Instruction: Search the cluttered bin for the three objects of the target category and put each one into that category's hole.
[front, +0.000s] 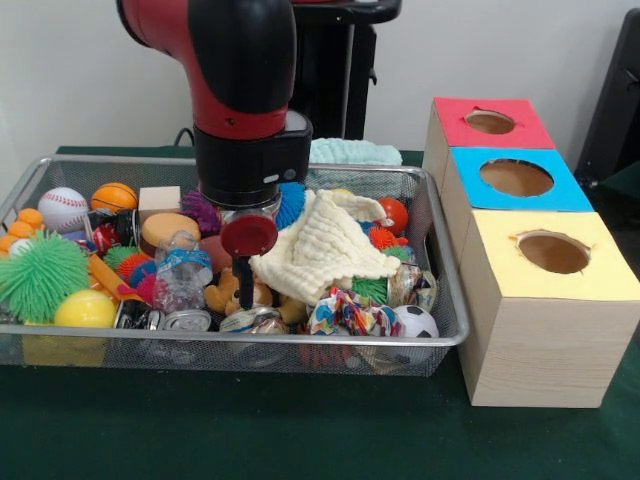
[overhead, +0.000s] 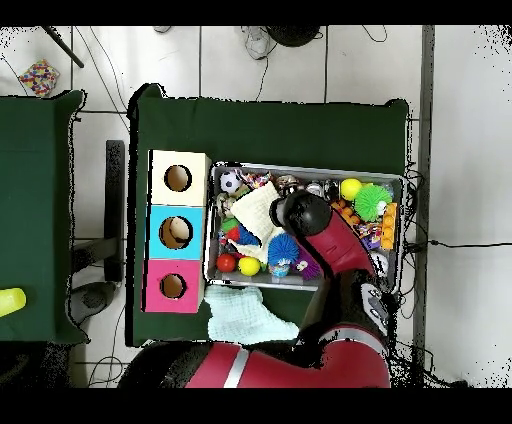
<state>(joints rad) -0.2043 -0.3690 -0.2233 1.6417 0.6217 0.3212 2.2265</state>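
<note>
The wire-mesh bin (front: 452, 300) is full of toys; it also shows in the overhead view (overhead: 300, 168). A cream waffle cloth (front: 325, 250) lies on the pile at the middle, also seen from overhead (overhead: 258, 212). A white cloth with multicolour dots (front: 345, 312) lies at the bin's front. A mint cloth (front: 355, 152) lies on the table behind the bin (overhead: 245, 315). My gripper (front: 245, 285) reaches down into the clutter just left of the cream cloth; the arm hides it from overhead. The yellow-topped box's hole (front: 553, 252) is right of the bin (overhead: 178, 178).
Blue-topped (front: 516, 177) and red-topped (front: 490, 122) holes stand behind the yellow one. Green spiky ball (front: 40, 275), yellow ball (front: 85, 310), baseball (front: 63, 208), basketball (front: 114, 196), cans (front: 185, 320) and a small football (front: 415, 322) fill the bin.
</note>
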